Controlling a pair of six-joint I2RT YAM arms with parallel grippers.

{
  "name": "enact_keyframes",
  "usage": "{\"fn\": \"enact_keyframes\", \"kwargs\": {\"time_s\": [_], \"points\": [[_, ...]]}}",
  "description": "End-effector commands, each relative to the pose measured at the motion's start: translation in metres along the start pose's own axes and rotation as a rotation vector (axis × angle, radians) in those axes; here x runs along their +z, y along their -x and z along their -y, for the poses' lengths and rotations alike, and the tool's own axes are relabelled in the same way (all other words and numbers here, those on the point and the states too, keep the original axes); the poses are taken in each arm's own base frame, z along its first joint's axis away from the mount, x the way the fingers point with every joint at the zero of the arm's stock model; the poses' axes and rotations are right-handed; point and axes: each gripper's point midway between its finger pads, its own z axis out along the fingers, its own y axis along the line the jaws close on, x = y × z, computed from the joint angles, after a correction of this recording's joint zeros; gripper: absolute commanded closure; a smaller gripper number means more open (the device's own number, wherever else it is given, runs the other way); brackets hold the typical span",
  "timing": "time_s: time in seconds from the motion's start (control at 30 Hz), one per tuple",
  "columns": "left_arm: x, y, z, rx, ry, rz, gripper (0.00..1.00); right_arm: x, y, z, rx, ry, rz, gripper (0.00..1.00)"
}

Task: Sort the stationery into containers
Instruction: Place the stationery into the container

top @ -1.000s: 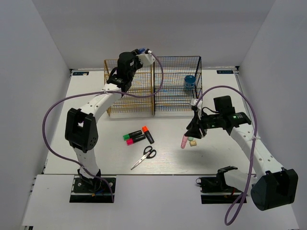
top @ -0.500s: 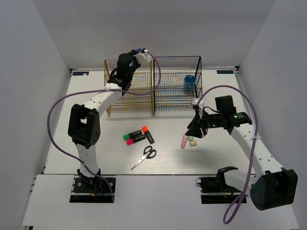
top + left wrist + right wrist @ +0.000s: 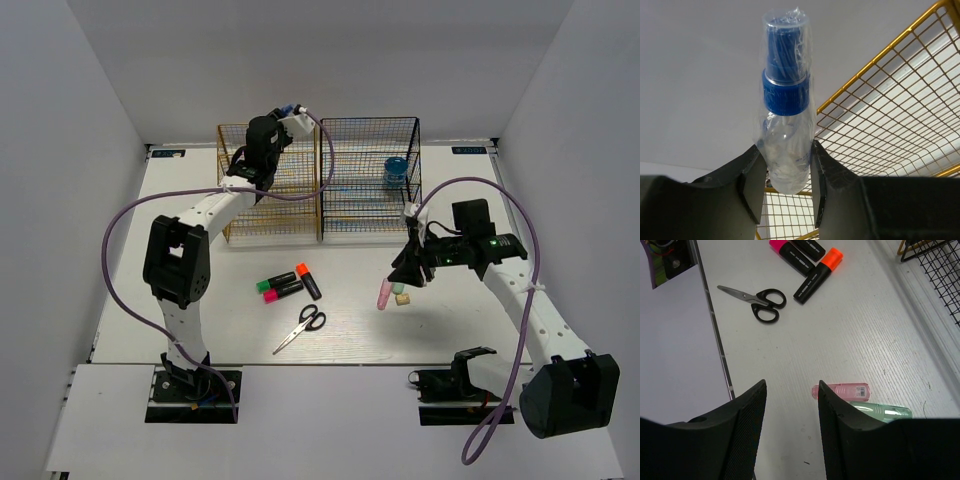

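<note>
My left gripper (image 3: 283, 116) is shut on the clear blue-capped tube (image 3: 786, 125), holding it above the gold-yellow rack (image 3: 268, 195); the rack's mesh (image 3: 890, 125) fills the right of the left wrist view. My right gripper (image 3: 400, 277) is open and empty, hovering well above the table over the pink stick (image 3: 841, 390) and green stick (image 3: 880, 410). These sticks also show in the top view (image 3: 384, 294). Three highlighters (image 3: 288, 283) and the black-handled scissors (image 3: 303, 326) lie mid-table. The round blue jar (image 3: 395, 172) sits in the black rack (image 3: 370, 180).
The two racks stand side by side at the back of the white table. The scissors (image 3: 757, 300) and orange-capped highlighter (image 3: 819, 274) lie beyond my right fingers. Grey walls enclose the table on three sides. Purple cables loop from both arms.
My left gripper has moved slightly down with the tube. My right gripper has stayed still near the sticks. The items on the table have not moved.
</note>
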Motion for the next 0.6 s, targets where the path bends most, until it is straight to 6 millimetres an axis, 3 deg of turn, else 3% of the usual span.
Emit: {"fn": "enact_keyframes", "kwargs": {"time_s": [0.0,0.03,0.07,0.17,0.2,0.23,0.43,0.5,0.53,0.57], "points": [[-0.005,0.007,-0.017,-0.04,0.061,0.019,0.71,-0.001,0.003,-0.003,0.003,0.024,0.02,0.51],[-0.005,0.006,-0.016,-0.042,0.065,0.012,0.59,-0.002,0.004,-0.002,0.005,0.022,0.026,0.51],[-0.006,0.007,-0.018,-0.045,0.066,0.016,0.54,-0.001,0.003,-0.002,0.007,0.023,0.024,0.51],[-0.008,0.008,-0.02,-0.054,0.069,0.012,0.48,-0.002,0.005,-0.001,0.005,0.018,0.028,0.51],[-0.009,0.008,-0.02,-0.049,0.07,0.009,0.44,-0.003,0.004,-0.001,0.005,0.018,0.029,0.51],[-0.01,0.008,-0.021,-0.053,0.071,0.006,0.32,-0.002,0.005,-0.002,0.006,0.021,0.031,0.51],[-0.016,0.01,-0.026,-0.057,0.08,0.0,0.26,-0.003,0.006,-0.002,0.012,0.026,0.037,0.51],[-0.019,0.013,-0.031,-0.065,0.091,0.004,0.28,-0.004,0.004,-0.001,0.022,0.021,0.036,0.51],[-0.02,0.013,-0.032,-0.066,0.094,0.002,0.37,-0.004,0.006,-0.002,0.017,0.027,0.041,0.51],[-0.023,0.02,-0.032,-0.068,0.095,0.012,0.69,-0.005,0.006,-0.001,0.021,0.022,0.044,0.51]]}}
